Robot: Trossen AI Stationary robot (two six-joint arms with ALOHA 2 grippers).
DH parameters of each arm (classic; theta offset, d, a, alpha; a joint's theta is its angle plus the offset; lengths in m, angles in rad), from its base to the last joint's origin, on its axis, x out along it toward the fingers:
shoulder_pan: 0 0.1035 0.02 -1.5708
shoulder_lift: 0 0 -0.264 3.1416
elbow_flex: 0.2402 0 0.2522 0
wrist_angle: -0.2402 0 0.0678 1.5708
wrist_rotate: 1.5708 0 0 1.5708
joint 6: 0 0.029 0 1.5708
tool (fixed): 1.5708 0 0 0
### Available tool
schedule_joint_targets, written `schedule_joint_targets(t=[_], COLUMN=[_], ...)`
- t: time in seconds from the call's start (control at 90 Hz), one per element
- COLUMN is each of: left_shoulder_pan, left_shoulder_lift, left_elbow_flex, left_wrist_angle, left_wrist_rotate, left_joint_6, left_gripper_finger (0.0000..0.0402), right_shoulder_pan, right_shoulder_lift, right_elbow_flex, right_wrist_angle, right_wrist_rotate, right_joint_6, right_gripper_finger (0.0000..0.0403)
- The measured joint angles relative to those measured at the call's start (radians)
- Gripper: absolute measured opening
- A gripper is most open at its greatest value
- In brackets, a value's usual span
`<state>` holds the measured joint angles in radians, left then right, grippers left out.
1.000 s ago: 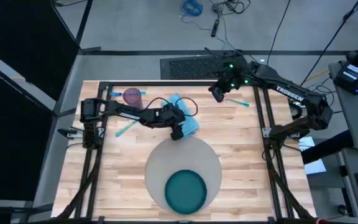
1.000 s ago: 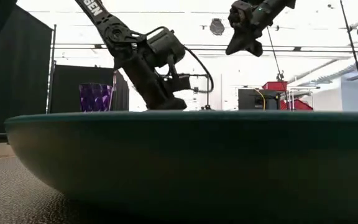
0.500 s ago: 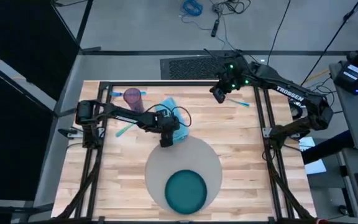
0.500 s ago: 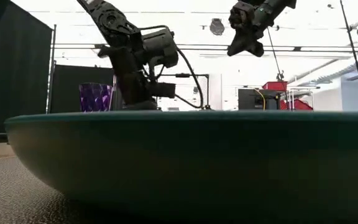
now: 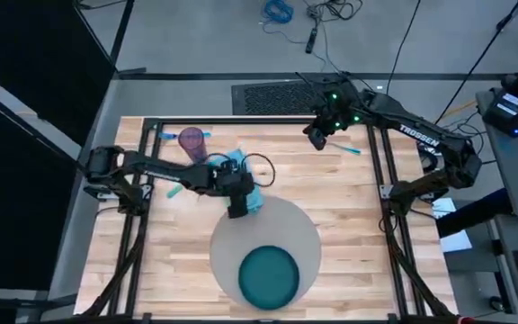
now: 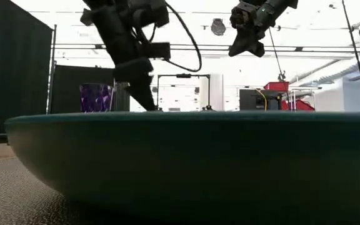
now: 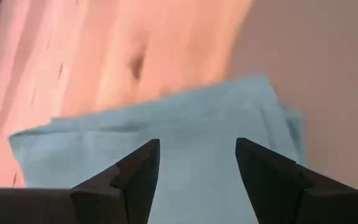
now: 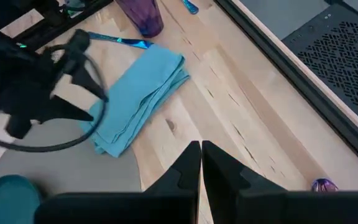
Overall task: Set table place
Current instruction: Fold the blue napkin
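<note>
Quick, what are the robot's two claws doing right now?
Left gripper: open, over the blue napkin, holding nothing.
Right gripper: shut, empty, up above the table.

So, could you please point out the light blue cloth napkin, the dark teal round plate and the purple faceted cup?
light blue cloth napkin (image 8: 138, 102): right wrist view, middle of the folded cloth.
dark teal round plate (image 5: 269, 277): high view, centre.
purple faceted cup (image 5: 192, 140): high view, its top.

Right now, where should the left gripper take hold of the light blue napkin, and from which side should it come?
Probably from straight above, at the folded end nearest the placemat. The napkin lies flat on the table, folded in layers, with one end over the mat's edge. The left gripper hangs open above it, so closing on those stacked layers seems simplest.
</note>
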<state>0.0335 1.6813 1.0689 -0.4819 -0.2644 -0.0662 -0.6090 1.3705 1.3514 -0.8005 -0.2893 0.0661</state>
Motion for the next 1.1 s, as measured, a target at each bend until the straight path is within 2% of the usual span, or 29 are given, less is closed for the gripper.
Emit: schedule_joint_targets(t=[0.244,0.544,0.8,1.022,1.1], left_shoulder_pan=[0.044,0.036,-0.007,-0.017,-0.017], left_shoulder_lift=[0.052,0.052,0.051,0.077,0.082], left_elbow_flex=[-0.001,-0.001,-0.001,0.001,0.0], left_wrist_angle=[0.107,0.057,0.071,0.176,0.167], left_wrist_rotate=[0.039,0.21,0.211,0.194,0.183], left_joint_6=[0.02,-0.006,-0.086,-0.131,-0.131], left_gripper_finger=[0.0198,0.0198,0.0198,0.0198,0.0198], right_shoulder_pan=[0.0,0.009,0.023,0.035,0.042], right_shoulder_lift=[0.0,0.004,0.008,0.019,0.022], right_elbow_flex=[0.0,0.0,-0.001,-0.001,-0.001], right_wrist_angle=[-0.024,-0.048,-0.061,-0.035,-0.039], right_wrist_rotate=[-0.001,-0.001,-0.002,-0.001,-0.001], right_joint_6=[-0.02,-0.026,-0.026,-0.008,-0.008], right_gripper_finger=[0.0,0.0,0.0,0.0,0.0])
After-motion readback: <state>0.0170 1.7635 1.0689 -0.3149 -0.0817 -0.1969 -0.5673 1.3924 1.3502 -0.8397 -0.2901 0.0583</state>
